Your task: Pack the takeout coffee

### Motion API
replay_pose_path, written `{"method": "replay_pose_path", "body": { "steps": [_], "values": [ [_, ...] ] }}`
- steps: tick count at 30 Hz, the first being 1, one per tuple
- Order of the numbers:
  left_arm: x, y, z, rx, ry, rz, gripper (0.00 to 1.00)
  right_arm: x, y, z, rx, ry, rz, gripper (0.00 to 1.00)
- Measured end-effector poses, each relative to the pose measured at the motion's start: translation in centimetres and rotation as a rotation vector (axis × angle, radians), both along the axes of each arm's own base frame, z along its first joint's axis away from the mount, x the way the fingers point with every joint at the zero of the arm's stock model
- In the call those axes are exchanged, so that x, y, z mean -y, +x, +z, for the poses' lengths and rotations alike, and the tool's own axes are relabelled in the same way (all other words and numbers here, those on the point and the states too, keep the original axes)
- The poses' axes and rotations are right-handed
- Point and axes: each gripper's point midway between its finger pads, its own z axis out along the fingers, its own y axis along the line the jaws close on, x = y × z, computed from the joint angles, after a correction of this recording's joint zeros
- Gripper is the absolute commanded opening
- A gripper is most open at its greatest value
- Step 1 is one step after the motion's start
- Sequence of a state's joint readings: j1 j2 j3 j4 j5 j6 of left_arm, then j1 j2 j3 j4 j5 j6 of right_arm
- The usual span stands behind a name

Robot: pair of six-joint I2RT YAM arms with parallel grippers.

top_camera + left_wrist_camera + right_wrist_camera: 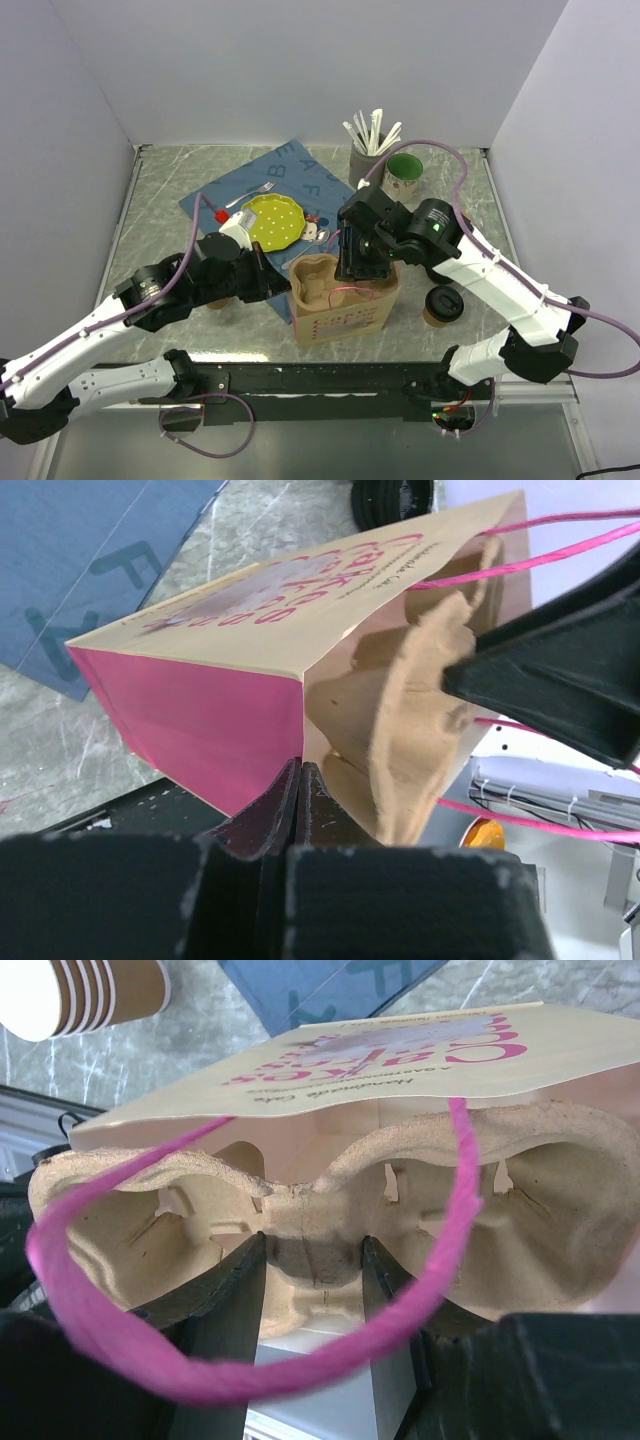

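The takeout coffee [443, 304], a brown paper cup with a black lid, stands on the table to the right of the paper bag [345, 312]; neither gripper touches it. A moulded pulp cup carrier [330, 1210] sits upright in the bag's mouth. My right gripper [362, 268] reaches down into the bag, its fingers shut on the carrier's middle ridge [313, 1260]. My left gripper [300, 780] is shut on the bag's left rim at a corner fold and holds it there. A pink handle [250, 1360] loops across the right wrist view.
A lidless stack of paper cups [80, 990] stands to the left of the bag. At the back stand a dark green mug [404, 172] and a holder of stirrers [368, 152]. A yellow plate [274, 220] and a fork rest on a blue mat [300, 175].
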State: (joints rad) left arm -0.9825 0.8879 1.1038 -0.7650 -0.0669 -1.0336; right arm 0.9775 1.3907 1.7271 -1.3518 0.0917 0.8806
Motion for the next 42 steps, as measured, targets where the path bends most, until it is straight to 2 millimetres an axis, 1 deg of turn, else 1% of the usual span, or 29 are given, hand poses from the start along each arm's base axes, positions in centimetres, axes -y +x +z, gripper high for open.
{"method": "replay_pose_path", "body": {
  "steps": [8,17,25,32,42],
  "values": [
    [0.3,0.0,-0.2,-0.01,0.01,-0.008,0.01,0.0,0.0,-0.1,-0.001,-0.002,0.0,0.33],
    [0.2,-0.1,0.2,0.001,0.017,-0.026,0.01,-0.6,0.6,-1.4,-0.001,-0.058,-0.009,0.32],
    [0.1,-0.2,0.0,0.0,0.031,-0.03,0.01,-0.6,0.7,-1.6,0.005,-0.07,-0.014,0.32],
    [-0.2,-0.3,-0.3,0.002,0.056,-0.04,0.01,-0.5,0.9,-2.9,-0.003,-0.101,-0.024,0.32],
    [-0.3,-0.2,-0.4,0.006,0.083,-0.049,0.01,-0.8,1.3,-3.7,0.001,-0.119,-0.03,0.32]
  ]
}}
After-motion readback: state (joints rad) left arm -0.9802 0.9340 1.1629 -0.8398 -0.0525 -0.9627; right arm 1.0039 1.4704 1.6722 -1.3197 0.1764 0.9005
